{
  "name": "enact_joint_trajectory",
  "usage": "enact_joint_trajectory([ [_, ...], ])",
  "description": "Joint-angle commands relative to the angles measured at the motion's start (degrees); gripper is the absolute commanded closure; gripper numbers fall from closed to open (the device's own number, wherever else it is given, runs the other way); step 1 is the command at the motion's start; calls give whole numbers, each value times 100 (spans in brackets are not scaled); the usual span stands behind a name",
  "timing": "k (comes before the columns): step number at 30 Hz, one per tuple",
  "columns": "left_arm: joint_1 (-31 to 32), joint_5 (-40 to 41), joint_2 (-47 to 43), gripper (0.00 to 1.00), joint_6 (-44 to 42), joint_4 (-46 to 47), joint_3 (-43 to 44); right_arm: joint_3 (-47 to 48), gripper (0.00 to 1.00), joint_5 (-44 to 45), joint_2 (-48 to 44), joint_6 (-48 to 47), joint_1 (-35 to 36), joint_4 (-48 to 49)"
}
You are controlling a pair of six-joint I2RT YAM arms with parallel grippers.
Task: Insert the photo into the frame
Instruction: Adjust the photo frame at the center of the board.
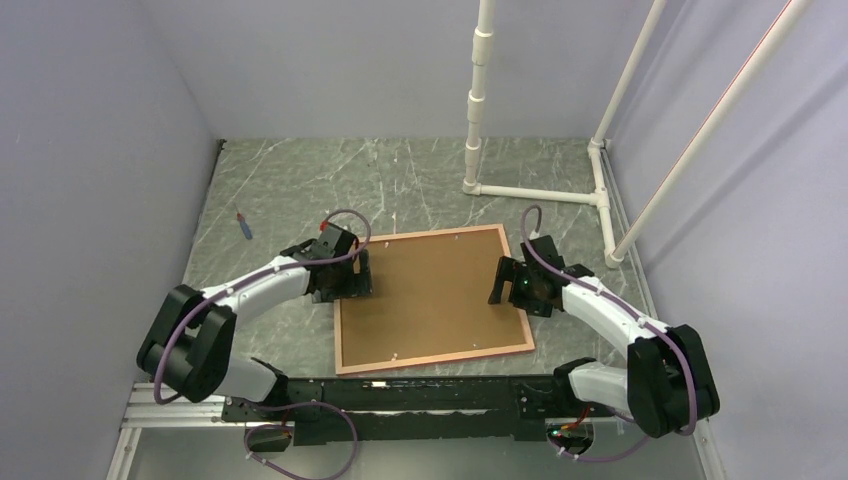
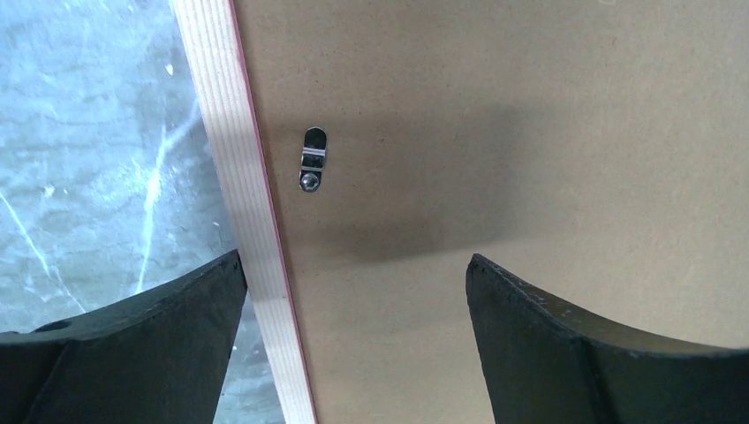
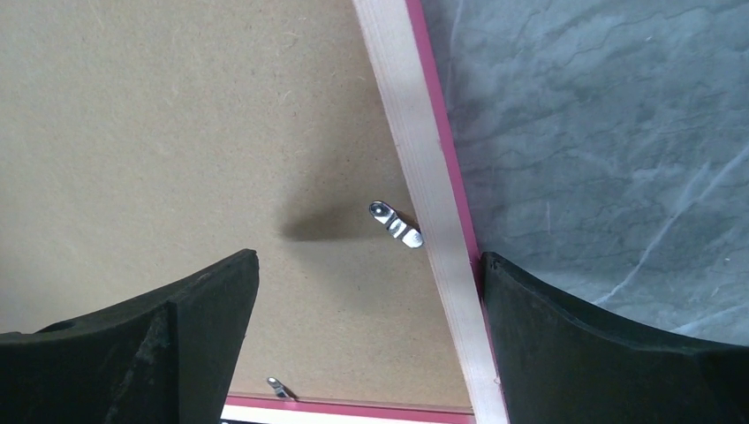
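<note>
My left gripper (image 2: 353, 274) hangs wide open astride the left rail of the frame (image 2: 238, 177); my right gripper (image 3: 369, 265), just as wide, straddles the right rail. Neither holds anything. The frame lies flat, back up, mid-surface (image 1: 290, 180), brown backing board (image 1: 430, 295) inside

Pale lilac walls (image 1: 90, 150) enclose a grey marbled surface (image 1: 300, 180); white pipes (image 1: 478, 110) stand at its far right corner.

Counted: one frame (image 1: 435, 360), one brown backing board (image 1: 430, 290), one small blue tool (image 1: 243, 226), and two pincers, namely left pincer (image 2: 353, 274) and right pincer (image 3: 369, 265).
</note>
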State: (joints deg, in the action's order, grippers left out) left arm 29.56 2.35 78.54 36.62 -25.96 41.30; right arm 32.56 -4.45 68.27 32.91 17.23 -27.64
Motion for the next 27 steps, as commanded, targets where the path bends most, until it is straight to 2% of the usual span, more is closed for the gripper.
enact_joint_trajectory([
  [1, -18, -447, 328, 7, -15, 371, 663, -143, 4, -325, 89, 572, 582, 365],
  [4, -25, -259, 622, 6, -213, 7, 1097, -209, 2, -206, 138, 736, 864, 391],
  [6, -23, 277, 745, 5, -321, -350, 1311, -267, 1, -141, 119, 761, 886, 367],
  [9, -59, 913, 870, 4, -453, -706, 1364, -320, 0, -45, 37, 766, 886, 328],
  [11, -173, 1065, 930, 3, -508, -747, 1300, -309, 0, -38, 11, 754, 883, 331],
  [18, -849, 174, 968, 6, -727, 113, 933, -266, 0, -29, 129, 717, 883, 377],
  [27, -1201, 106, 1593, 15, -877, 268, 1222, -276, 0, -46, 234, 691, 885, 434],
])
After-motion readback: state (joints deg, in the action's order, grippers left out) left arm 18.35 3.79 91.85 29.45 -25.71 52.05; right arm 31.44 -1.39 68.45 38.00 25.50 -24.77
